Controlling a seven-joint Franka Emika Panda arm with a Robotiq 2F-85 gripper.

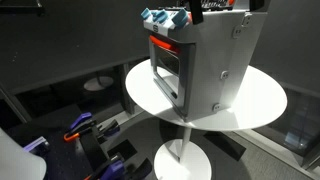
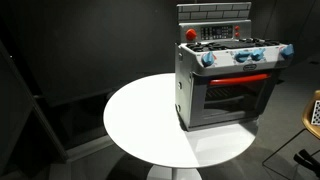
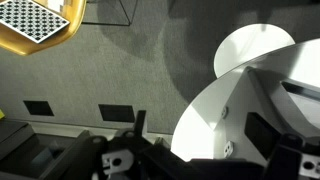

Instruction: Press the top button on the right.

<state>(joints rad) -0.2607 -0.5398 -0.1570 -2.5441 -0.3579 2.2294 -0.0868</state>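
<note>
Toy stove (image 2: 225, 85) on table (image 2: 140, 120), below my claw (image 3: 200, 140), which looks spread; top right button too small to resolve, so I'd close it first, descend square, press gently.

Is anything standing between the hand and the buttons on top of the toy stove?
Nothing visible does. The hand, partly cut off by the frame edge, hangs above the toy stove on the white table, with only open air over the button panel.
</note>
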